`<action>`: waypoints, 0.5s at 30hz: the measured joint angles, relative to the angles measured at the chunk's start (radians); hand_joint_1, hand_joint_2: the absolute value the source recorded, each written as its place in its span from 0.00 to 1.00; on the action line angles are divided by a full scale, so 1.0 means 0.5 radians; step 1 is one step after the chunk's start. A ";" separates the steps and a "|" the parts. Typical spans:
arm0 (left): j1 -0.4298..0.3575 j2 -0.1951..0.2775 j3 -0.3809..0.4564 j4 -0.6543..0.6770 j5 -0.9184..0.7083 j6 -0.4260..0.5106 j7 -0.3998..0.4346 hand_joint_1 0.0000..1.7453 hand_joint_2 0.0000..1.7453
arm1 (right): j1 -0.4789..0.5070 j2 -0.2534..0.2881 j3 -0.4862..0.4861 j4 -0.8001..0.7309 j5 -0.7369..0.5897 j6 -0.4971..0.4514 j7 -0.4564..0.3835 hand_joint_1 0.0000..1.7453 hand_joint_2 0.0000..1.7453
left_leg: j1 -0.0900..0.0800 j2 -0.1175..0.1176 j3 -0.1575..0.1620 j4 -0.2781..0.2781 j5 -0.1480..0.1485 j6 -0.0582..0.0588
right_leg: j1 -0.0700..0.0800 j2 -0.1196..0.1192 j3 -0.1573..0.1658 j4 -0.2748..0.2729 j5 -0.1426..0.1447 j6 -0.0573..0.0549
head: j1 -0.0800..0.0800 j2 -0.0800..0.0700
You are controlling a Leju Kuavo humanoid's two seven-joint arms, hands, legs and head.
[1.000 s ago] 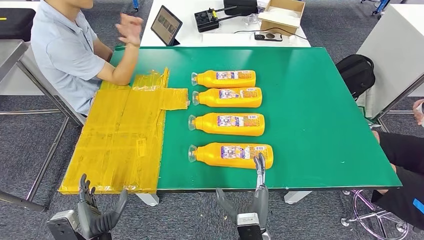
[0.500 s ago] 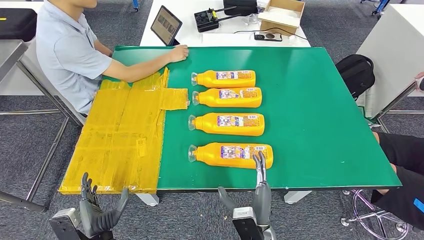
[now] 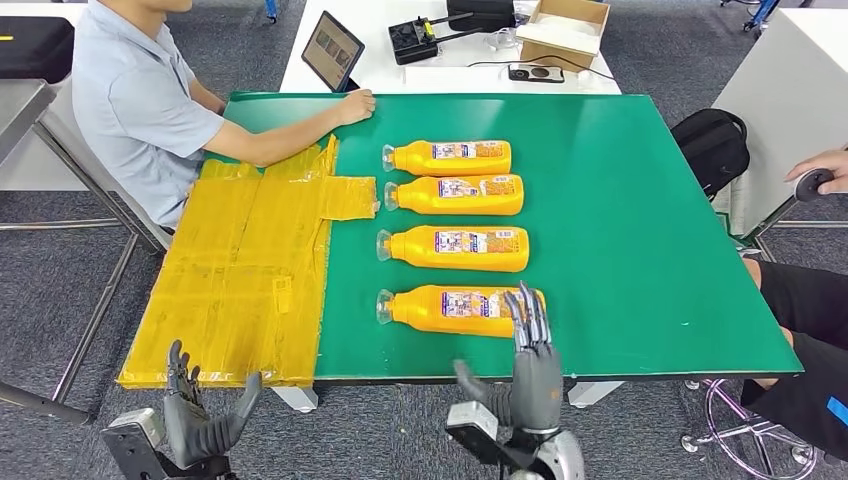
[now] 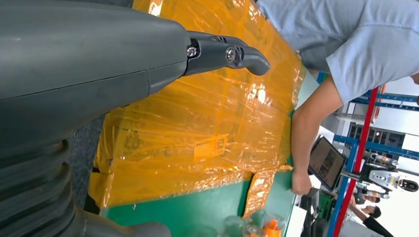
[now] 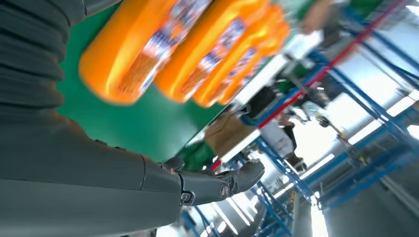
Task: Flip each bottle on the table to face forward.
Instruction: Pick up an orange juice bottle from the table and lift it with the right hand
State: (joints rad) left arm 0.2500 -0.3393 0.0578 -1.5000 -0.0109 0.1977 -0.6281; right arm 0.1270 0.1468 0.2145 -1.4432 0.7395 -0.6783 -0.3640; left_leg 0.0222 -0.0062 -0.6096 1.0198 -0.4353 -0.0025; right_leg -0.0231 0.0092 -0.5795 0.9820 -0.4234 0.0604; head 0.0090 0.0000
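Note:
Several orange bottles lie on their sides in a row down the middle of the green table (image 3: 640, 250), caps pointing left, labels up. The nearest bottle (image 3: 455, 309) lies close to the front edge; behind it lie a second (image 3: 455, 247), a third (image 3: 455, 194) and the farthest bottle (image 3: 448, 157). My right hand (image 3: 525, 372) moves at the front edge with fingers spread, fingertips over the nearest bottle's base end, holding nothing. Blurred orange bottles (image 5: 163, 54) show in the right wrist view. My left hand (image 3: 200, 420) is open in front of the table's front left corner.
A crinkled yellow plastic sheet (image 3: 245, 270) covers the table's left part. A person (image 3: 130, 100) sits at the left with a hand on the table's far edge. A tablet (image 3: 332, 50), a box and cables lie on the white table behind. Another person's hand (image 3: 820, 175) shows at the right.
My right hand has moved and its fingers have fanned out over the nearest bottle's base end. The seated person's raised hand came down onto the table's far edge. The bottles have not moved.

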 joint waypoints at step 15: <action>-0.122 0.044 -0.171 0.078 -0.010 -0.045 0.088 0.00 1.00 | -0.540 -0.153 -0.030 0.491 0.336 0.527 0.513 0.00 1.00 | -0.001 0.000 -0.001 0.000 0.004 0.003 | -0.001 0.000 0.000 0.001 0.005 0.004 | 0.000 0.000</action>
State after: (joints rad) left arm 0.1891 -0.3174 -0.0279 -1.4608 -0.0157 0.1753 -0.5841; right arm -0.1431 0.0703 0.1996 -1.1976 0.9073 -0.4149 -0.1073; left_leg 0.0218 -0.0064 -0.6102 1.0198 -0.4335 -0.0011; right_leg -0.0235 0.0093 -0.5795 0.9824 -0.4209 0.0625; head 0.0088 0.0000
